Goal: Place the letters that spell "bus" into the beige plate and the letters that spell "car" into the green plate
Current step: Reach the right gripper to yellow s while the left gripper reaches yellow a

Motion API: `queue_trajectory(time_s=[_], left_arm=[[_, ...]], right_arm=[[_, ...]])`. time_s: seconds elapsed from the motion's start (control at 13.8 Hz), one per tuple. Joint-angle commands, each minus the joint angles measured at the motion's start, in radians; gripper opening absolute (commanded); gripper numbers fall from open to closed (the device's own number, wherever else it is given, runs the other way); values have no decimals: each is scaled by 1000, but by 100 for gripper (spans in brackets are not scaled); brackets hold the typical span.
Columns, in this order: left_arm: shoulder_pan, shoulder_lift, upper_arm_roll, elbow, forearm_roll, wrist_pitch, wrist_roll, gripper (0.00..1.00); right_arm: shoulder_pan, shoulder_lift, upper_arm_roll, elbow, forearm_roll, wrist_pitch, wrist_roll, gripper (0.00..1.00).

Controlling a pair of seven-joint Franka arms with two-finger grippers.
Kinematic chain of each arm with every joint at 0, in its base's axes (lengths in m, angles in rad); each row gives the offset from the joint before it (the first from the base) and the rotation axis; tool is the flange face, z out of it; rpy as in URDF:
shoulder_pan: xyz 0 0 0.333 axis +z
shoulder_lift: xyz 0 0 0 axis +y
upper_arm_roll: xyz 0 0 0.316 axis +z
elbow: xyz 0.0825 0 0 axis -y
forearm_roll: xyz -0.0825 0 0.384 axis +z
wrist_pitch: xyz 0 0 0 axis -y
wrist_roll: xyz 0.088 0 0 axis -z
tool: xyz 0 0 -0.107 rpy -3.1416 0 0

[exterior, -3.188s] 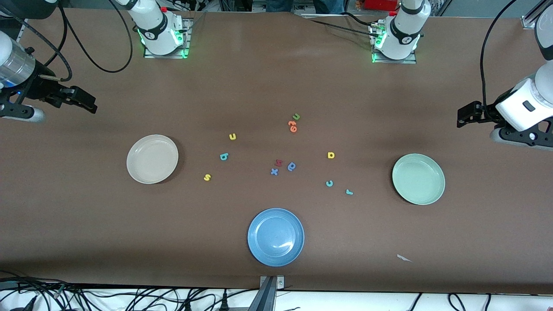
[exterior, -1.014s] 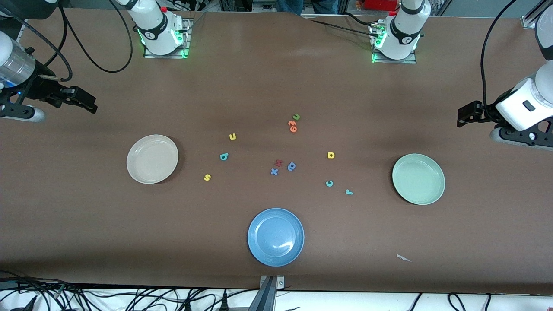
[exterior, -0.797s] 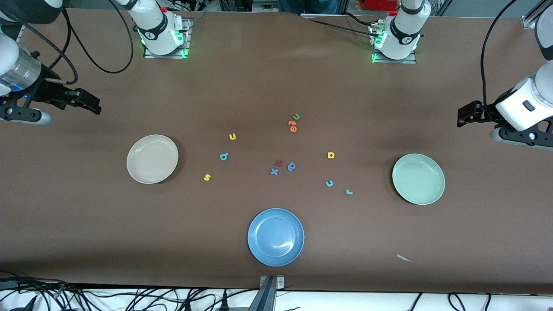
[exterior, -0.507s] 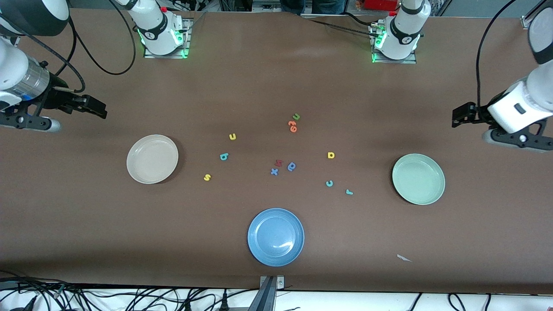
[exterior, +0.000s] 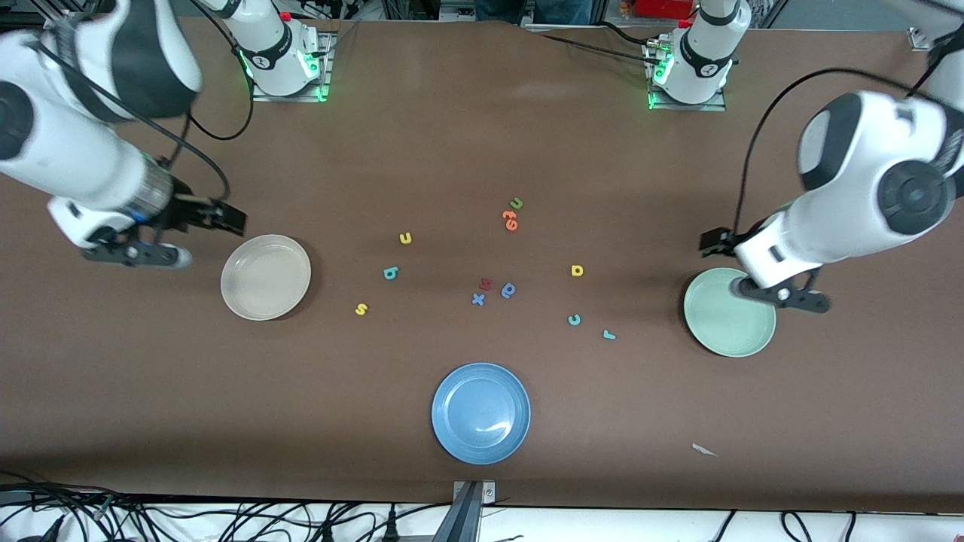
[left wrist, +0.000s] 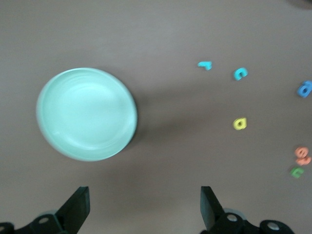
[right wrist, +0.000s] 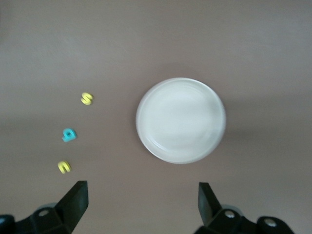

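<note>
Letters for "bus" — teal b (exterior: 390,273), yellow u (exterior: 406,239), yellow s (exterior: 361,309) — are lying beside the beige plate (exterior: 265,277); I'm hovering my right gripper (exterior: 226,220) and left gripper (exterior: 715,242) spread wide.

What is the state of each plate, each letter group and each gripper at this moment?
beige plate: on the table, nothing in it
green plate: on the table, nothing in it
blue plate: on the table, nothing in it
"bus" letters: lying loose on the table
"car" letters: lying loose on the table
left gripper: open, holds nothing, above the green plate's edge
right gripper: open, holds nothing, beside the beige plate
</note>
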Motion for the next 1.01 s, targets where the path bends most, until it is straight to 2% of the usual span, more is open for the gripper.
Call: queue_trajectory(time_s=[0.0, 0.14, 0.29, 0.43, 0.51, 0.58, 0.65, 0.94], left_arm=[[3, 78, -61, -17, -29, 113, -104, 100], [-39, 103, -75, -85, -23, 251, -209, 100], [-90, 121, -75, -155, -17, 382, -311, 100], [-144, 135, -74, -218, -15, 494, -407, 100], [-159, 138, -72, -250, -15, 543, -451, 100], [-174, 137, -71, -280, -6, 577, -493, 100], [-188, 141, -71, -290, 27, 585, -535, 100], [-217, 229, -75, -284, 169, 648, -711, 100]], right_arm=[[67, 117, -4, 33, -2, 127, 147, 99], [110, 215, -6, 33, -38, 276, 250, 98], [130, 312, -6, 33, -88, 373, 366, 85], [148, 375, -6, 33, -89, 430, 453, 72], [154, 395, -6, 33, -80, 447, 473, 69], [154, 413, -6, 33, -77, 454, 489, 61], [154, 429, -6, 33, -74, 459, 503, 57], [177, 476, -4, 33, -75, 538, 566, 57]])
